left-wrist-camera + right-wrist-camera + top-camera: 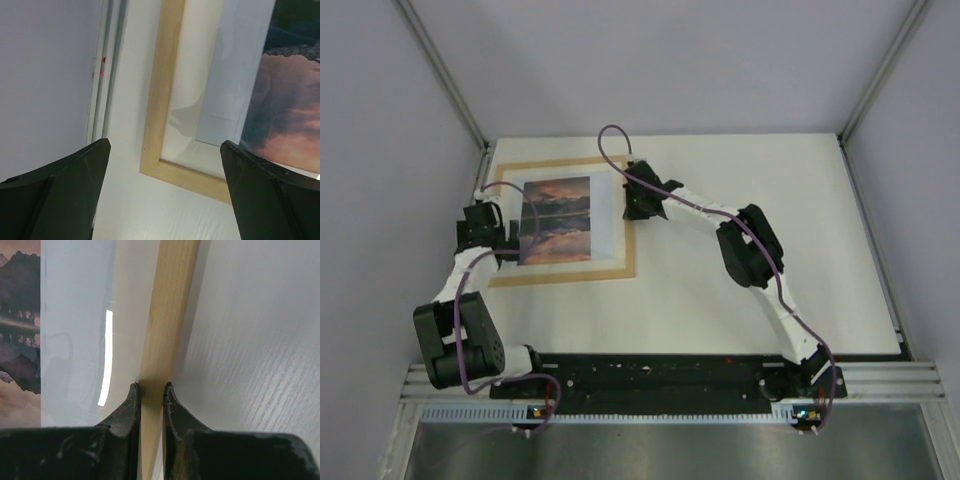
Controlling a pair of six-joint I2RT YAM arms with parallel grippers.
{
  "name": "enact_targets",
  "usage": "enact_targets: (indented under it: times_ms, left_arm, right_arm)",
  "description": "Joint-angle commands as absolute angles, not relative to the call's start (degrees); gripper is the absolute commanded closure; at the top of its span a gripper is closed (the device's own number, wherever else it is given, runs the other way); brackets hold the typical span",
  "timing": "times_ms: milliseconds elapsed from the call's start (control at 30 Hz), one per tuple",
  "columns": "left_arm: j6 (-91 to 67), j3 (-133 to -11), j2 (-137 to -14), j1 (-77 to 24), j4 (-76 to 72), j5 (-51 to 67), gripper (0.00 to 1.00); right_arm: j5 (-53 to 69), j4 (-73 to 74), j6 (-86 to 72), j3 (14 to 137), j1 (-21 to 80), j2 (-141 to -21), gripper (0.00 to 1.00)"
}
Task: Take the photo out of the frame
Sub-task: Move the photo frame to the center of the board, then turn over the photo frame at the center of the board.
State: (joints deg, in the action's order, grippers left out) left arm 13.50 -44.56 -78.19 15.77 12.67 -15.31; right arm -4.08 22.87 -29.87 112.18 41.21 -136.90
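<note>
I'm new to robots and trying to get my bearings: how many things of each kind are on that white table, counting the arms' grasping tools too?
Light-wood rectangular picture frame: 1
White paper photo with an orange-pink sunset print: 1
Black two-finger tools: 2 (left tool, right tool)
Total: 4

Light soft & even, no hard shadows. Glare streak on the photo just left of right gripper, whose fingers look blurry up close. Faint grey shadow on the frame ahead of left gripper.
</note>
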Motion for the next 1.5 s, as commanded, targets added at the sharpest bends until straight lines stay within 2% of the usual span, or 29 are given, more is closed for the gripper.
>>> enact_targets:
  times_ms: [0,167,333,400,733,1000,1267,1433,1467]
  left_arm:
    - [15.1,-46.6,-73.3,16.0,16.4,-6.2,0.01]
    - [17.3,-46.8,-67.6,14.2,19.7,2.5,0.01]
    - [19.7,-47.2,-65.0,5.1,20.0,0.5,0.01]
    - [20.5,-47.8,-65.2,-1.4,20.0,-5.0,0.01]
    - [22.1,-57.6,-73.0,-19.7,21.3,-12.4,0.01]
    - [25.3,-56.5,-76.6,-33.4,20.0,-13.2,0.01]
    - [29.2,-52.5,-79.4,-42.6,14.3,-13.4,0.01]
    - [27.5,-53.4,-81.5,-43.6,14.9,-13.3,0.01]
    - [27.9,-52.4,-81.1,-43.7,14.2,-12.8,0.01]
  right_arm:
    - [-4.9,26.2,-28.4,111.1,40.5,-135.4,1.00]
    - [-4.0,26.1,-28.6,108.5,37.4,-130.6,1.00]
    - [-3.2,26.0,-28.7,106.6,35.4,-127.2,1.00]
    - [-2.9,26.2,-28.7,106.0,35.0,-126.0,1.00]
    - [-0.4,26.7,-29.1,104.1,31.6,-118.7,1.00]
    - [1.5,27.1,-28.9,103.2,29.9,-116.4,1.00]
    - [2.5,26.9,-29.6,103.1,29.3,-117.2,1.00]
    - [3.3,26.6,-29.2,103.3,29.4,-119.2,1.00]
    - [3.3,26.6,-28.9,103.4,29.4,-119.9,0.88]
